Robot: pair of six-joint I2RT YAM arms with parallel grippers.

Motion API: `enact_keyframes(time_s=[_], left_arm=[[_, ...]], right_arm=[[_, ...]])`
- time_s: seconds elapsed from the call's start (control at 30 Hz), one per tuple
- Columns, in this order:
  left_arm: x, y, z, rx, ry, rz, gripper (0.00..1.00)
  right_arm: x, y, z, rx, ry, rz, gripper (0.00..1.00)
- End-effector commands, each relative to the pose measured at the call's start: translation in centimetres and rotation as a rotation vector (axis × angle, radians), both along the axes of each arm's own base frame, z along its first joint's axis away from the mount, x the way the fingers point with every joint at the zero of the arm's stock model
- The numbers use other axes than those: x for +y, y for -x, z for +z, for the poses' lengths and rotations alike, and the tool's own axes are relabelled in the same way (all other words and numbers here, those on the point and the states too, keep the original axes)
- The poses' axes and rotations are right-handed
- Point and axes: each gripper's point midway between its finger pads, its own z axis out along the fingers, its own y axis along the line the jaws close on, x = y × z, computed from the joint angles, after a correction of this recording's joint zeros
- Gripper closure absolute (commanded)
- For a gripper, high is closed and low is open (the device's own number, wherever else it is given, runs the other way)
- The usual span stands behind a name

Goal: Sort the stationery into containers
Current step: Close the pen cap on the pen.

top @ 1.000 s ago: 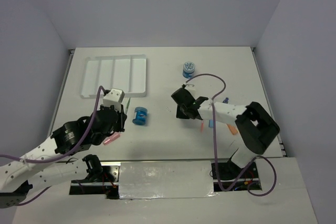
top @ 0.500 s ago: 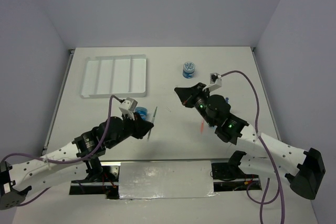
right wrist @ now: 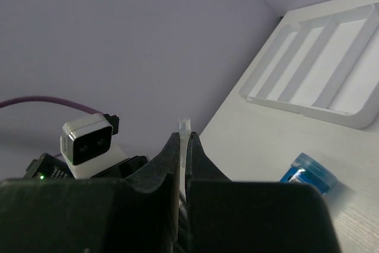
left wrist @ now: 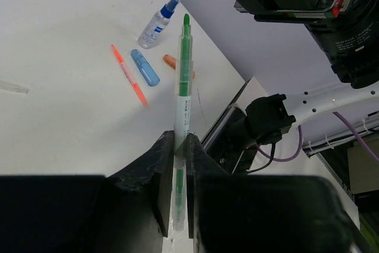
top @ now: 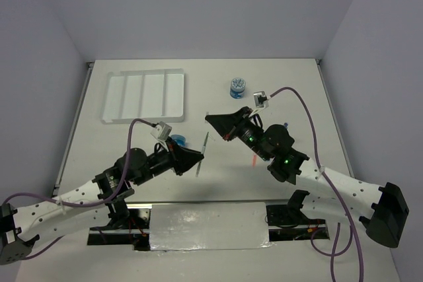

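Stock check, both arms:

1. My left pincer [left wrist: 179,140]: clamped on green pen [left wrist: 184,75], gripped low on barrel, most of pen sticking out past the tips, green end fwd. Pen held up over table [top: 297,90], front-centre, well apart from tray [top: 152,97].
2. My right pincer [right wrist: 183,136]: squeezed together on thin clear stick [right wrist: 184,124]. Only its end shows past the tips, can't tell what it is. Faces my left pincer, tips near, not touching.
3. Tray: white, 4 long cmpts, back-left of table.
4. Blue spools x2: one [top: 238,87] upright, back-centre. Other [top: 177,140] on its side, just beside my left arm, partly hidden.
5. On table by right arm (left wrist view): orange pen [left wrist: 127,74]; blue stub [left wrist: 145,67] just beside it; orange stub [left wrist: 172,61] partly behind green pen; small spray bottle [left wrist: 157,22] w/ blue top, standing upright.
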Motion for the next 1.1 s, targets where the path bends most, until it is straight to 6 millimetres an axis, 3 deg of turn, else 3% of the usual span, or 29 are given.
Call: enact_keyframes(time_s=[0.0,0.4,0.73,1.07], left_arm=[[-0.1,0.5,2.4,-0.062,0.074,-0.024,1.00],[0.7,0.3,2.9,-0.079,0.077,0.007,1.00],[1.6,-0.6,2.9,-0.083,0.040,0.073,1.00],[1.6,-0.7,3.0,-0.088,0.045,0.074,1.00]], right_arm=[[0.1,0.9,1.5,-0.068,-0.039,0.025,1.00],[-0.4,0.7,0.5,-0.061,-0.023,0.004,1.00],[0.3,1.4,1.3,-0.097,-0.018,0.053,1.00],[0.9,1.2,0.3,-0.083,0.004,0.064,1.00]])
